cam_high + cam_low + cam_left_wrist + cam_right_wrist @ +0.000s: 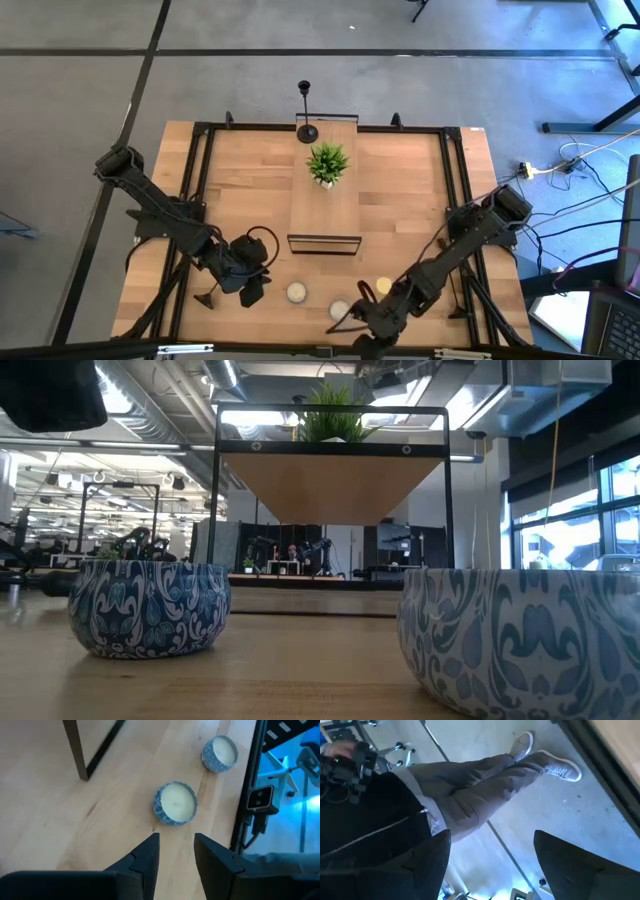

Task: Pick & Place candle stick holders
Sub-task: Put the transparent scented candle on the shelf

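One candle stick holder (305, 108), a thin black rod, stands on its round base at the table's far edge. A second thin rod (213, 287) slants beside my left gripper (262, 290), on the side toward the table's left edge; standing or lying, I cannot tell. A third rod (343, 320) shows near the table's front edge, beside my right gripper (360, 318). My left gripper (176, 851) is open and empty, pointing down at a white candle (175, 803). My right gripper (490, 837) is open wide and empty, facing out past the front edge.
A wooden riser on a black frame (324, 243) runs down the table's middle, with a green plant (327, 162) on it. White candles in blue patterned tins (296, 292) (339, 309) and a yellow one (383, 287) lie between the grippers. A person's legs (485, 785) are beyond the front edge.
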